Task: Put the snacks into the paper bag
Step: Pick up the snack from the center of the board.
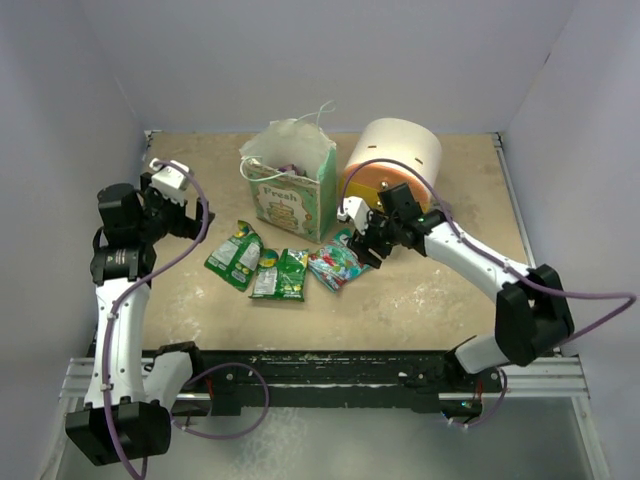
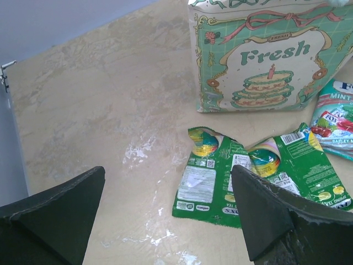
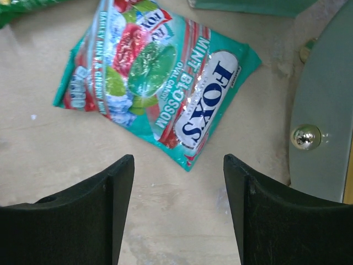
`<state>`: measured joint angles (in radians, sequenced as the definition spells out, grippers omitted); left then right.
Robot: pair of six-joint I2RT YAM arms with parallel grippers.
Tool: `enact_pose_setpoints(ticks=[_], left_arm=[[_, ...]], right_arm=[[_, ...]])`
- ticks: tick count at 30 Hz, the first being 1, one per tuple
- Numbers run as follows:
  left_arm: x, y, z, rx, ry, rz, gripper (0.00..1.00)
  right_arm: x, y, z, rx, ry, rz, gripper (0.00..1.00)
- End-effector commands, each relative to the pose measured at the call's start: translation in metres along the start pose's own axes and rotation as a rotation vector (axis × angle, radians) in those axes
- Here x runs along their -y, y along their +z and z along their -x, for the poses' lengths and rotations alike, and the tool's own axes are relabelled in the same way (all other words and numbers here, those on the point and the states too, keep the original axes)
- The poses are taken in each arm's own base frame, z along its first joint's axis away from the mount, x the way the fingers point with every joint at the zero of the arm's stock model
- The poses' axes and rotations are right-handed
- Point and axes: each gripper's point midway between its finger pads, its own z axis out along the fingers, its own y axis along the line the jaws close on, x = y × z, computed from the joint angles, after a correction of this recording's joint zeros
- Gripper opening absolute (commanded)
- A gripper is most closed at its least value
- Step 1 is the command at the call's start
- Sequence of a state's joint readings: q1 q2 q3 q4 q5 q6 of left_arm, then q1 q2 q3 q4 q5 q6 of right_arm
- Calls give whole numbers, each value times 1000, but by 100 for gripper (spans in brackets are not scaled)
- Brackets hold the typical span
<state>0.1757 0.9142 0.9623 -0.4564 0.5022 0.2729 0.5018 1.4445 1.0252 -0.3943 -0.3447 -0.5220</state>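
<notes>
The paper bag (image 1: 292, 185) stands upright at the back middle, pale green with "Fresh" lettering (image 2: 265, 61). Something purple shows in its mouth. Three snacks lie flat in front of it: two green packets (image 1: 234, 256) (image 1: 280, 274) and a teal "FOX'S" packet (image 1: 338, 263). My left gripper (image 1: 186, 216) hovers open to the left of the bag, and its view shows the green packets (image 2: 212, 176) (image 2: 300, 165) ahead of it. My right gripper (image 1: 362, 243) is open just right of the teal packet (image 3: 160, 83), whose corner lies just ahead of the empty jaws (image 3: 178, 161).
A round white and orange drawer unit (image 1: 392, 160) stands right of the bag, close behind my right gripper; its grey side and a metal knob (image 3: 306, 137) show in the right wrist view. Walls enclose the table on three sides.
</notes>
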Motion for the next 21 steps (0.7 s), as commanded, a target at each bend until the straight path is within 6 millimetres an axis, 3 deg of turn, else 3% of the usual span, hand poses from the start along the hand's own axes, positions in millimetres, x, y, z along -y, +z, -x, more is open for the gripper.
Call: enact_pose_setpoints(ticks=[1,10,17,21], left_arm=[[1,-3,11,52,40,-6,99],[3,0,7,48,45,-26,99],[6,1,5,44,43,-41,99],[6,1,5,47,46,-44,99]], right_arm=[[25,18,-6,-28,6,-98,68],[38,46,-27,-117,-13,-113,66],[25,65,-50,-172,5,-32,64],[7,71,-54,-176,37,59,59]])
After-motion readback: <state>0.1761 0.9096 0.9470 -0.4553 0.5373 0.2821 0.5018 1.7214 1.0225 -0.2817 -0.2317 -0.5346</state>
